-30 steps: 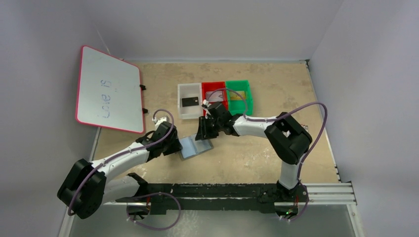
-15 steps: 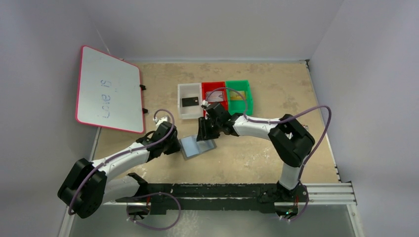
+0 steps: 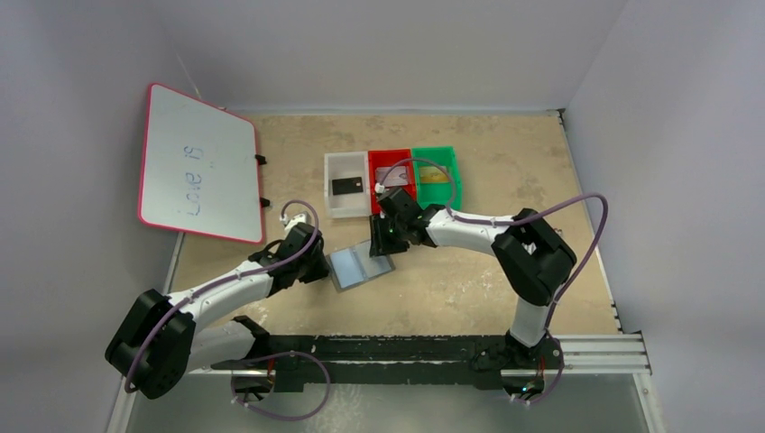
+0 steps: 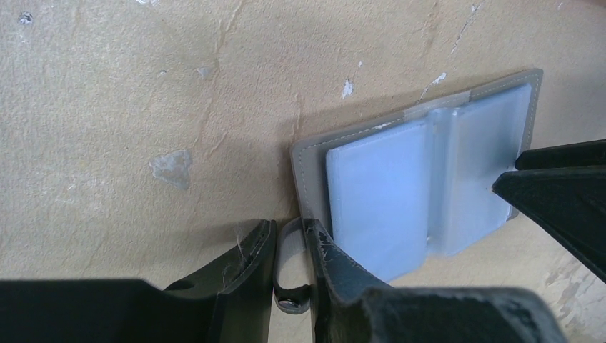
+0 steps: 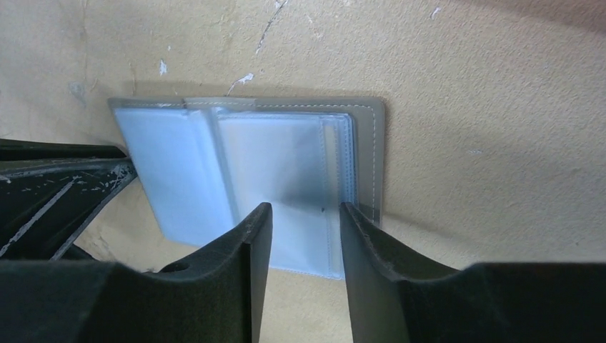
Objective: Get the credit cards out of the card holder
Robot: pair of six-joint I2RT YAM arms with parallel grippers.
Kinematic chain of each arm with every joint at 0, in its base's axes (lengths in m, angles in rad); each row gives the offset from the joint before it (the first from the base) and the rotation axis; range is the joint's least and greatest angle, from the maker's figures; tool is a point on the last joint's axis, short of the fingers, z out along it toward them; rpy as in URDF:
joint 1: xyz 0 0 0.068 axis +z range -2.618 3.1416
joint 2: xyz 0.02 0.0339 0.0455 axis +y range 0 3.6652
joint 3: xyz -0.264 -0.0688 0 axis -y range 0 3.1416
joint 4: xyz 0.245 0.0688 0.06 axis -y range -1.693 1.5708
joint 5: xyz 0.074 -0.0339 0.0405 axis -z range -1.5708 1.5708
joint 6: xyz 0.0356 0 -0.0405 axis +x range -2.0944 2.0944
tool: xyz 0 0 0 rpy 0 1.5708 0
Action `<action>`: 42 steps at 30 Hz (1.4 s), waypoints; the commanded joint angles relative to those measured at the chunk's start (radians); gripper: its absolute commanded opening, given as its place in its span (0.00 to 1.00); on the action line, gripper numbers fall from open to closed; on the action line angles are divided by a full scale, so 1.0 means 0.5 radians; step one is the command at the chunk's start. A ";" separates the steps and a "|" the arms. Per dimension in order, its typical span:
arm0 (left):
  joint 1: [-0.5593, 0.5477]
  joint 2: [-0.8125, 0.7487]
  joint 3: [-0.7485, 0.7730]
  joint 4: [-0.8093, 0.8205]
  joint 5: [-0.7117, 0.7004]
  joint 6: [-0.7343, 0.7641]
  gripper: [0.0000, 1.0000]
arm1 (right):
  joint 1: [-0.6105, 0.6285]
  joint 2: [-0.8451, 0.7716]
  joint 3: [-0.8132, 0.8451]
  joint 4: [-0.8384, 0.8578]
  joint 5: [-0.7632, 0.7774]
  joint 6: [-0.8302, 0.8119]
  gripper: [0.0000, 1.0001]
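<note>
Midway across the counter (image 3: 469,289) lies the open holder (image 3: 360,267); left fingers (image 4: 336,275) pinch its edge strap (image 4: 289,264), right fingers (image 5: 239,250) stand apart over its pockets (image 5: 286,171).

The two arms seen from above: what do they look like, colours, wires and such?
The left arm and right arm both have white links between bulky black joints, with a purplish cable looping alongside each. The left end effector and right end effector are black with two tapering fingers; the left shows pale scratches.
</note>
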 commanded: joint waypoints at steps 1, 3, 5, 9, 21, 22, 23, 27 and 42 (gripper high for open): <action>-0.001 -0.030 0.014 0.084 0.024 0.006 0.21 | 0.009 0.021 0.064 0.041 -0.063 -0.045 0.41; -0.002 -0.022 0.015 0.095 0.032 0.006 0.21 | 0.016 0.021 0.075 0.046 -0.079 -0.053 0.37; -0.001 -0.011 0.016 0.114 0.043 0.009 0.20 | 0.022 0.021 0.081 0.069 -0.128 -0.076 0.35; -0.003 0.020 0.032 0.132 0.060 0.012 0.19 | 0.032 0.025 0.101 0.091 -0.217 -0.090 0.33; -0.003 0.012 0.028 0.152 0.059 -0.008 0.18 | 0.039 0.090 0.118 0.484 -0.795 -0.012 0.35; -0.003 0.009 0.027 0.153 0.053 -0.013 0.18 | 0.046 0.109 0.126 0.506 -0.833 -0.001 0.35; -0.003 0.005 0.028 0.152 0.050 -0.017 0.18 | 0.060 0.123 0.133 0.533 -0.863 0.003 0.35; -0.003 -0.047 0.027 0.110 -0.005 -0.041 0.19 | 0.110 0.166 0.164 0.642 -1.057 0.017 0.36; -0.003 -0.445 0.026 -0.165 -0.379 -0.200 0.29 | 0.141 -0.382 0.157 0.233 -0.244 -0.146 0.43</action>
